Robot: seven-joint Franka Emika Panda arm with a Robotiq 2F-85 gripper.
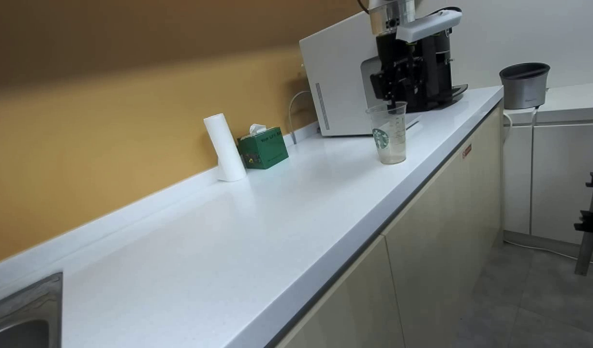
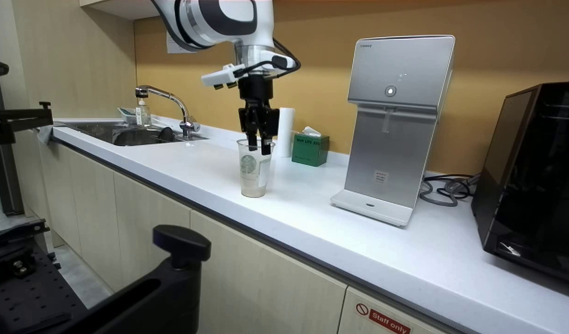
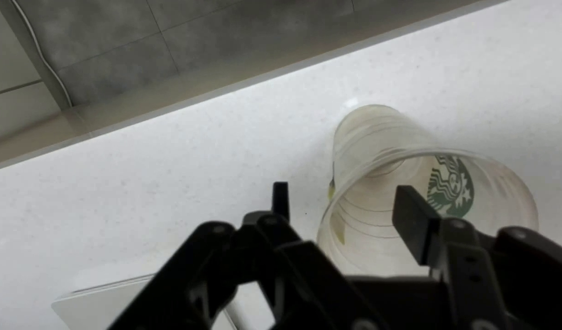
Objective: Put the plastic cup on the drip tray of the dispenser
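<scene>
The clear plastic cup (image 1: 389,140) stands upright on the counter with its green mark showing; it is also in the exterior view (image 2: 254,178) and the wrist view (image 3: 377,130). My gripper (image 2: 259,147) is pointing down at the cup's rim. In the wrist view my open gripper (image 3: 343,192) has one finger over the cup's mouth and the other outside it, with the near wall between them, apart from both. The white dispenser (image 2: 391,153) stands beside the cup, also in the exterior view (image 1: 337,79). Its pale drip tray (image 2: 370,208) juts from its base, bare.
A white roll (image 1: 224,147) and a green tissue box (image 1: 265,149) stand by the wall. A black machine (image 2: 535,181) stands beyond the dispenser, with cables (image 2: 449,188) between. A sink (image 2: 126,134) lies at the far end. The counter's front edge (image 2: 210,211) runs close to the cup.
</scene>
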